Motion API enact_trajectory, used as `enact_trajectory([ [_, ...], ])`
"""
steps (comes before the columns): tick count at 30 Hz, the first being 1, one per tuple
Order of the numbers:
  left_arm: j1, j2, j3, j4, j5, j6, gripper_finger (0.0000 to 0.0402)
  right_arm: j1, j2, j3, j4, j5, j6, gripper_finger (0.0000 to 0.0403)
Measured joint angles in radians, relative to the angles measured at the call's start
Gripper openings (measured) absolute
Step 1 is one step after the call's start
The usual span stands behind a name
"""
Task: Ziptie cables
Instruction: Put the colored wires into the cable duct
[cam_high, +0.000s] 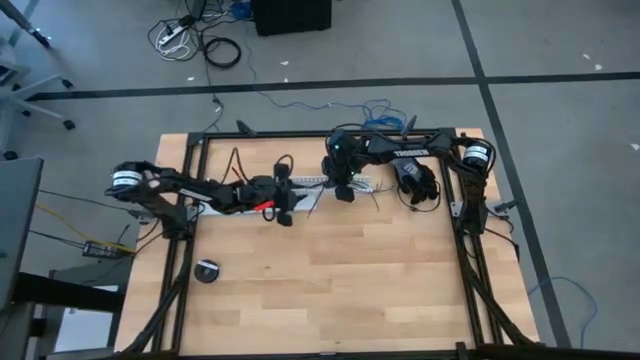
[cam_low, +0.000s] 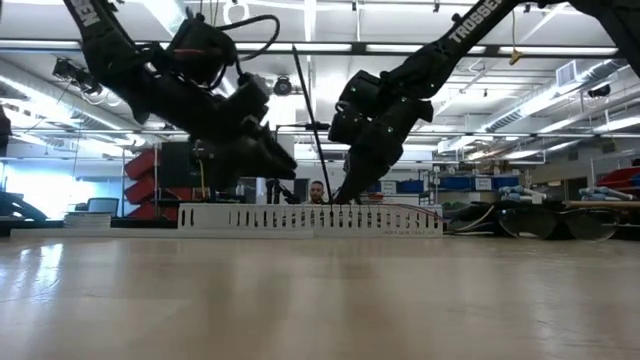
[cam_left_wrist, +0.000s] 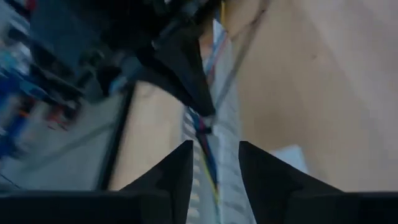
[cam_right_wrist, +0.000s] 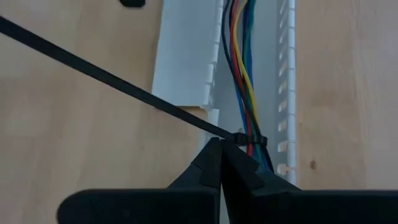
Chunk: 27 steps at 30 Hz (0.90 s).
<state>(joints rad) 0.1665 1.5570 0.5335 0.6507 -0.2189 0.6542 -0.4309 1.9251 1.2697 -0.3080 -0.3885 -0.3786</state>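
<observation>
Ziptie is already looped round the cables, head sitting on the bundle inside the white channel, center-top of the counter in the high view. Tail runs out as a straight black strip toward upper left in the right wrist view.

Right gripper has its tips pressed together right at the ziptie head; looks like it's pinching the strap there, but the contact is too tight to call for sure.

Left gripper hovers over the channel just left of that spot, fingers apart, nothing between them, straddling the cable run.

Handling, my read: strap is light, springy, slick plastic, so it'll slip unless pinched flat and close to the head. Tail is the place to pull. Wires are soft and thin; they'll bunch or kink, so brace at the head, not on the wires.
</observation>
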Motion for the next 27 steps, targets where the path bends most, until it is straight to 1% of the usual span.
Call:
enact_trajectory([
  [2,0.007,0.050,0.006,0.085,-0.005,0.040,0.0128,-0.003,0.000,0.000,0.000,-0.010,0.000,0.0000],
  [4,0.011,0.093,0.022,0.120,-0.003,0.055,0.0129,-0.003,0.000,0.000,-0.001,-0.010,-0.001,0.0000],
  [10,0.010,0.208,0.094,0.100,0.015,0.077,0.0129,-0.014,0.000,0.000,0.003,-0.025,-0.009,0.0000],
  [13,0.017,0.244,0.127,0.107,0.014,0.079,0.0129,-0.022,0.000,0.000,0.004,-0.034,-0.009,0.0000],
  [17,0.026,0.265,0.156,0.104,-0.003,0.080,0.0129,-0.029,0.000,0.000,0.007,-0.035,-0.009,0.0000],
  [22,0.031,0.265,0.160,0.100,-0.003,0.106,0.0126,-0.030,0.000,0.000,0.013,-0.054,-0.010,0.0000],
  [27,0.029,0.265,0.160,0.088,0.005,0.127,0.0105,-0.030,0.001,0.000,0.019,-0.056,-0.010,0.0000],
])
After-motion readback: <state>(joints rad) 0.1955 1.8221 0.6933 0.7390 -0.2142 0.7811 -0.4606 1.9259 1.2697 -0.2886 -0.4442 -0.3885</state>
